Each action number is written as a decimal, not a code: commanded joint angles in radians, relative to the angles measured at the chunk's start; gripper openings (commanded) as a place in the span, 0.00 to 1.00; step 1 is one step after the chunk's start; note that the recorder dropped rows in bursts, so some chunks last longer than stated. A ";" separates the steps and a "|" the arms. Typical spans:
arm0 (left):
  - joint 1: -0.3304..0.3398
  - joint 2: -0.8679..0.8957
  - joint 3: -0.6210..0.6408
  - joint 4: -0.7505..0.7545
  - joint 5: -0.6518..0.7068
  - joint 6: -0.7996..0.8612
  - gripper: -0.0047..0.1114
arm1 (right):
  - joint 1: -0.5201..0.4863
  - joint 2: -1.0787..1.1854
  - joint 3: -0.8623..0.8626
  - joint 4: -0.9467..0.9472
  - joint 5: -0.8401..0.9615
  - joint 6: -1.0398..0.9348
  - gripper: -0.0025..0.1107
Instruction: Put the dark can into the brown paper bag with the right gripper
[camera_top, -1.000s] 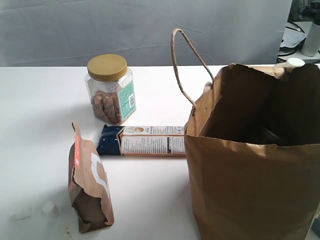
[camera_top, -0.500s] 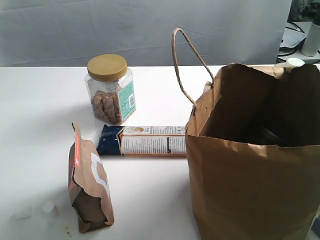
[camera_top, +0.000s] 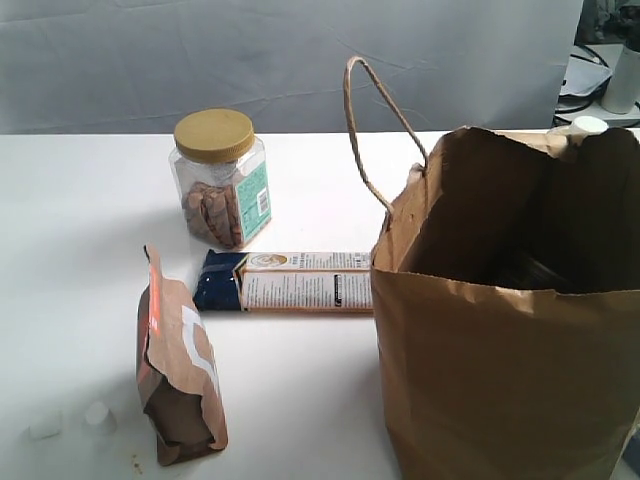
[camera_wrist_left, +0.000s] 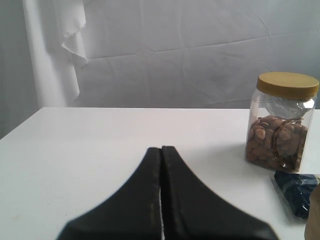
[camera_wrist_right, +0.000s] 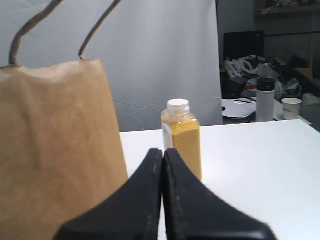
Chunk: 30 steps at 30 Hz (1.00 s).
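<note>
The brown paper bag (camera_top: 500, 380) stands open at the right of the exterior view, its cord handle (camera_top: 375, 110) sticking up. No dark can shows as such; deep inside the bag there is only a dim dark shape (camera_top: 530, 272) that I cannot identify. Neither gripper appears in the exterior view. My right gripper (camera_wrist_right: 163, 150) is shut with nothing between its fingers, high over the table beside the bag's wall (camera_wrist_right: 55, 145). My left gripper (camera_wrist_left: 161, 149) is also shut and empty, pointing across the white table (camera_wrist_left: 90, 140).
A clear yellow-lidded jar (camera_top: 222, 185) stands behind a flat blue-and-white box (camera_top: 290, 282). A brown-orange snack pouch (camera_top: 178, 365) stands at the front left near two small white bits (camera_top: 97, 415). A yellow-filled bottle (camera_wrist_right: 182, 137) stands behind the bag.
</note>
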 joint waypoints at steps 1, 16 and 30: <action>-0.006 -0.003 0.004 0.003 -0.003 -0.004 0.04 | 0.068 -0.006 0.003 -0.008 0.005 -0.015 0.02; -0.006 -0.003 0.004 0.003 -0.003 -0.004 0.04 | 0.077 -0.006 0.003 0.031 0.042 -0.007 0.02; -0.006 -0.003 0.004 0.003 -0.003 -0.004 0.04 | 0.077 -0.006 0.003 0.031 0.042 -0.007 0.02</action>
